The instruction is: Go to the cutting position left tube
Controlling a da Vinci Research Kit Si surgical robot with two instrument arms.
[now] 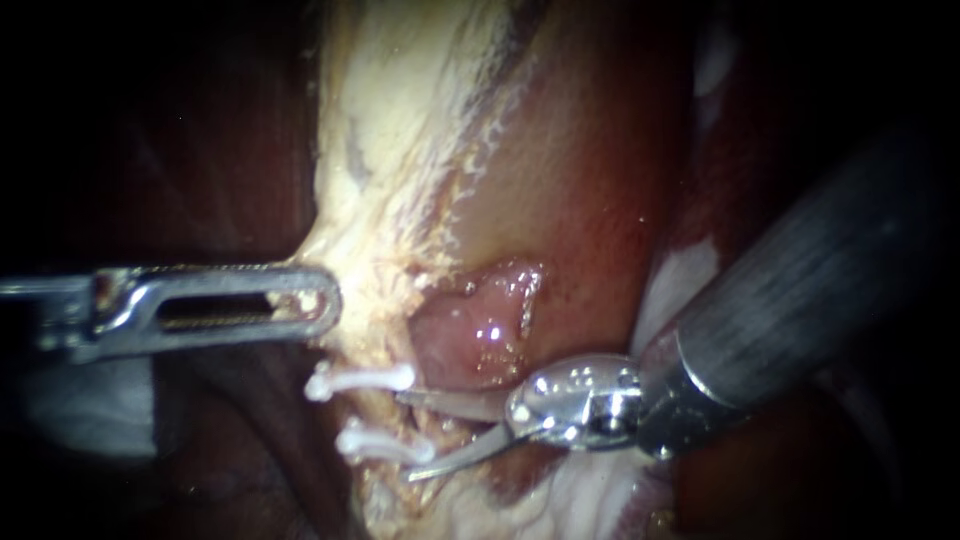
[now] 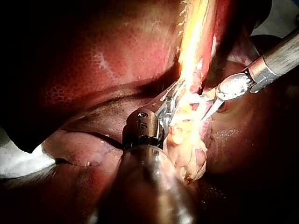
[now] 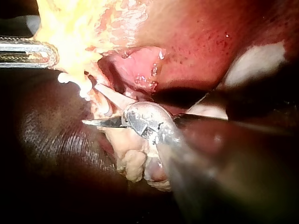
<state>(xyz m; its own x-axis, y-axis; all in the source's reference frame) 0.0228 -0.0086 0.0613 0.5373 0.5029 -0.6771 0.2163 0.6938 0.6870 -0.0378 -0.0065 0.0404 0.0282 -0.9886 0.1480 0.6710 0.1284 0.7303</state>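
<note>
Tube (image 1: 378, 412), wearing two white clips (image 1: 360, 380), is hanging just below the left instrument (image 1: 330, 300), whose jaws are gripping pale tissue (image 1: 380, 150). On the right instrument (image 1: 405, 437) the blades are gaping beside it; ideally they should be straddling only the tube, between the clips.

Dark red liver (image 2: 93, 60), glossy and mottled, formed the bed of the scene. A pale yellow band of tissue (image 1: 390, 150) lay directly on it, running lengthwise. At one edge a patch of white cloth (image 2: 18, 161) showed beside the liver; whether it ran underneath could not be told.
</note>
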